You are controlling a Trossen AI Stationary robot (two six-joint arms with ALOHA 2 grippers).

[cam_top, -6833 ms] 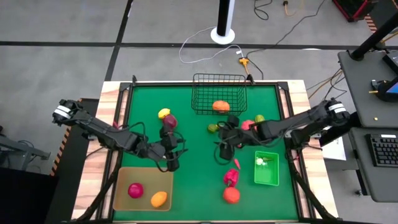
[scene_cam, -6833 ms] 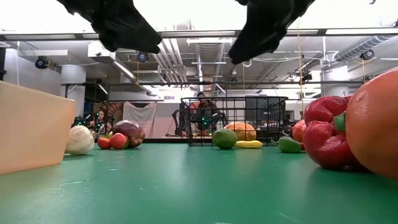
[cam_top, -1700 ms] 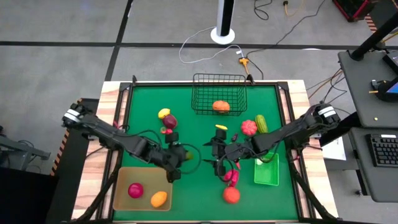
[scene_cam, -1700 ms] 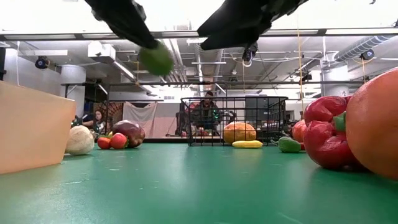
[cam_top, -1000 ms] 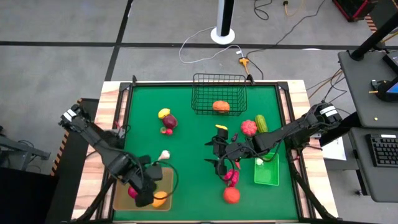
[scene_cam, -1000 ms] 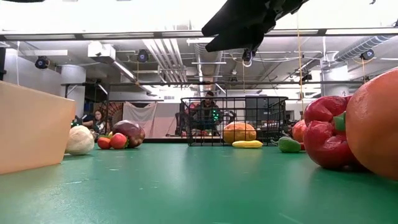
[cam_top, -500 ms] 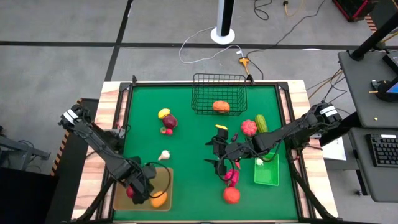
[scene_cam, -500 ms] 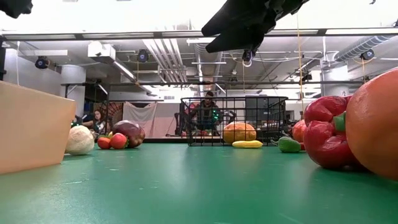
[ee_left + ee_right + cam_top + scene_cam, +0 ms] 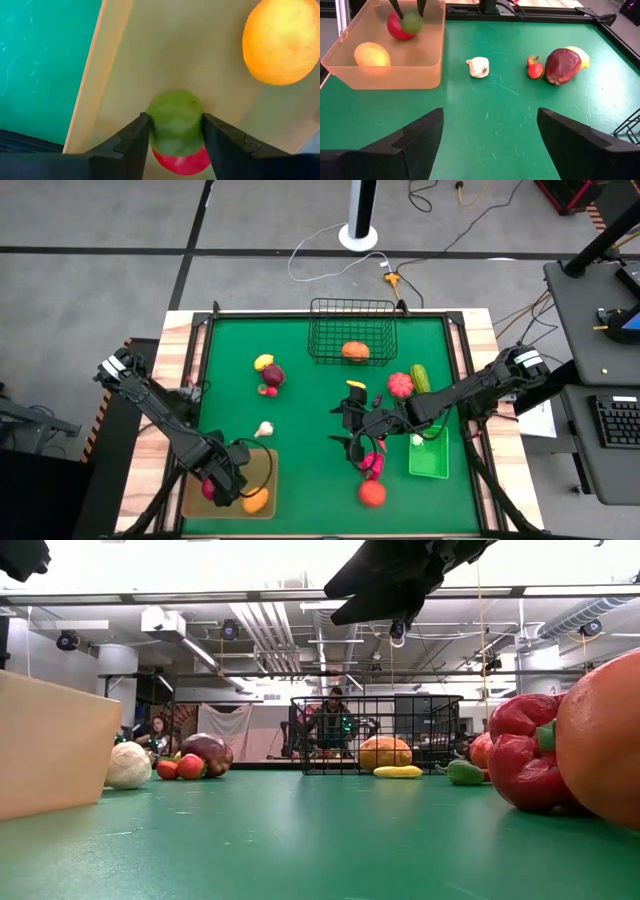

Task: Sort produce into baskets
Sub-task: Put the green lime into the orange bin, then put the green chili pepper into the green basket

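Note:
My left gripper (image 9: 222, 485) points down into the tan tray (image 9: 262, 465) at the table's near left. Its fingers (image 9: 135, 137) stand open on either side of a green fruit (image 9: 175, 127). That fruit sits against a red fruit (image 9: 180, 162) in the tray, with an orange fruit (image 9: 280, 42) beside them. The right wrist view shows the green fruit (image 9: 412, 23) just below the fingertips. My right gripper (image 9: 335, 426) hovers open above the table's middle, with nothing between its fingers. Whether the left fingers touch the green fruit cannot be told.
A garlic bulb (image 9: 264, 429) lies just beyond the tray, with a purple piece (image 9: 272, 375), a yellow one and small red ones farther back. The wire basket (image 9: 350, 330) holds an orange piece. The green bin (image 9: 428, 450) sits near right, beside a pink pepper (image 9: 372, 467) and an orange fruit (image 9: 372, 493).
My left gripper has sunk into the tan tray with the green fruit, shifting well across toward the table's near left corner and rolling its wrist. It has kept still over the last half second. My right gripper has moved a little sideways and opened wider.

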